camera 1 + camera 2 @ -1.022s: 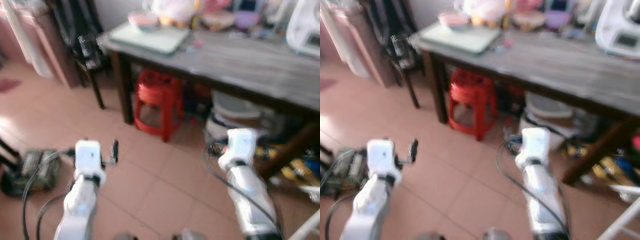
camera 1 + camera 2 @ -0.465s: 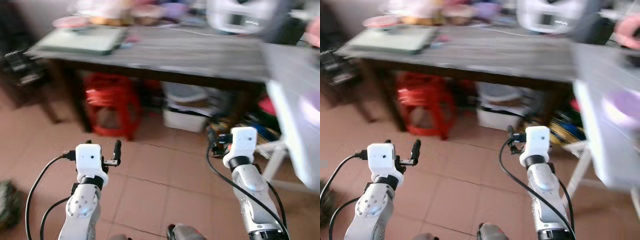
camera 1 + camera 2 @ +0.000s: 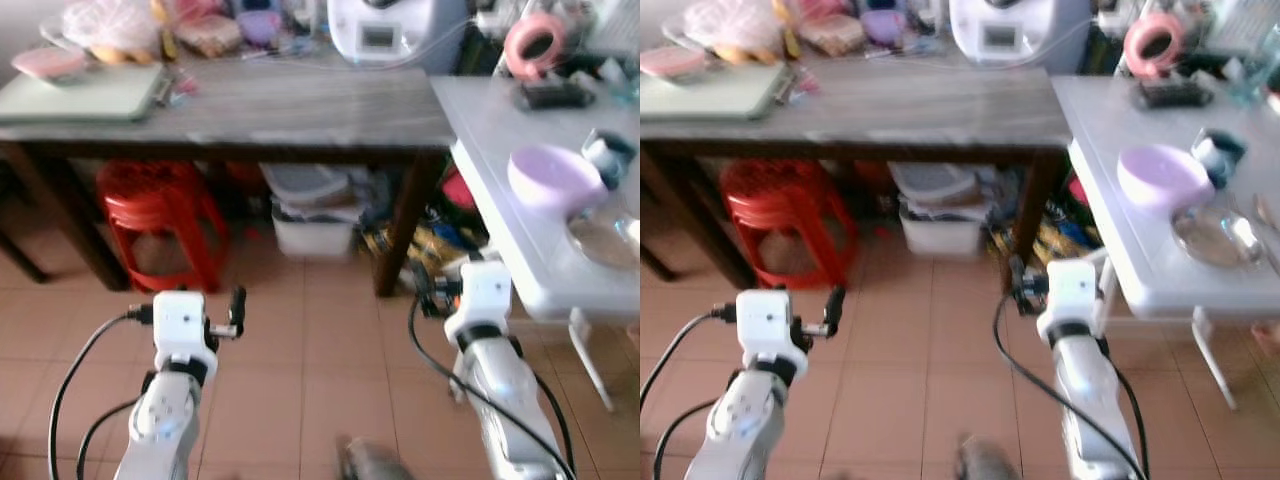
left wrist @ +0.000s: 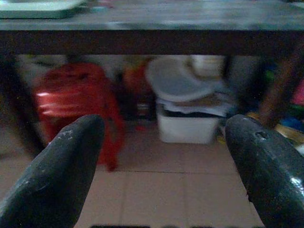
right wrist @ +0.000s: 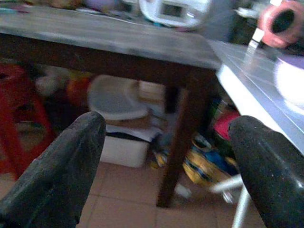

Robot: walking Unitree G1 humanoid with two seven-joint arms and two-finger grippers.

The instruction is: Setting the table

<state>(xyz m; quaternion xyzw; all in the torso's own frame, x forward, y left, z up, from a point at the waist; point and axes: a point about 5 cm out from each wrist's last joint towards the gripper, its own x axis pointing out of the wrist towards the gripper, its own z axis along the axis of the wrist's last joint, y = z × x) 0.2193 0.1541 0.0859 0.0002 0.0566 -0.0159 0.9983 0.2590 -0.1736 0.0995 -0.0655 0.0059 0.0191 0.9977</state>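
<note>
While I held both arms low over the tiled floor (image 3: 320, 340), the left end effector (image 4: 161, 166) and right end effector (image 5: 166, 166) gaped, holding nothing — a purple bowl (image 3: 553, 178) and metal plate (image 3: 1218, 235) sat on the white table (image 3: 1110, 120) to my right.

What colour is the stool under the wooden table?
Red; the stool shows best in the left eye view.

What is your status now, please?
Left pincer and right pincer open, empty, above the floor. Purple bowl on white table, untouched. Nothing in the way.
</note>
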